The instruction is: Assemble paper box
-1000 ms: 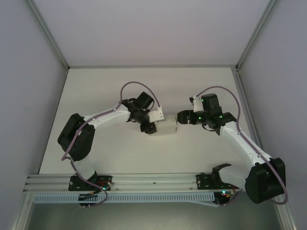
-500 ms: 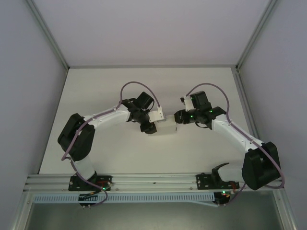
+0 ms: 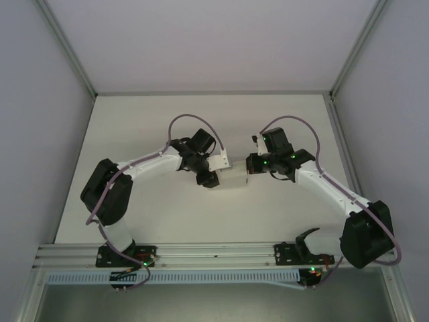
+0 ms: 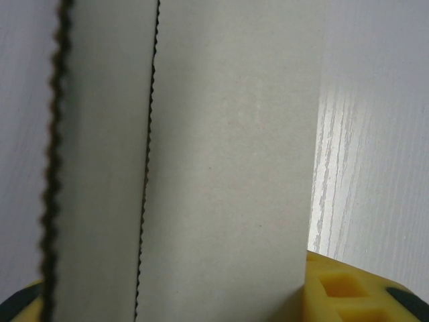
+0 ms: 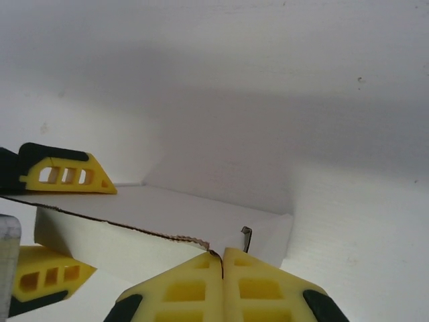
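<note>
The paper box [image 3: 232, 178] is a pale white card held above the table between both arms. My left gripper [image 3: 210, 176] is partly open around its left end. In the left wrist view a card panel [image 4: 228, 168] with a wavy cut edge runs between my yellow fingers [image 4: 345, 288]. My right gripper [image 3: 250, 165] is shut on the box's right end. Its yellow pads [image 5: 194, 288] pinch the corrugated card edge where the box [image 5: 167, 218] has a small flap at its corner. The left gripper's fingers [image 5: 64, 176] sit on either side of the box's left end.
The white table [image 3: 201, 121] is bounded by metal frame posts [image 3: 67, 50] and grey side walls. A rail [image 3: 214, 251] with the arm bases runs along the near edge.
My right gripper has moved left and a little farther back against the box's right end, its wrist turning. The left arm and the box have barely moved.
</note>
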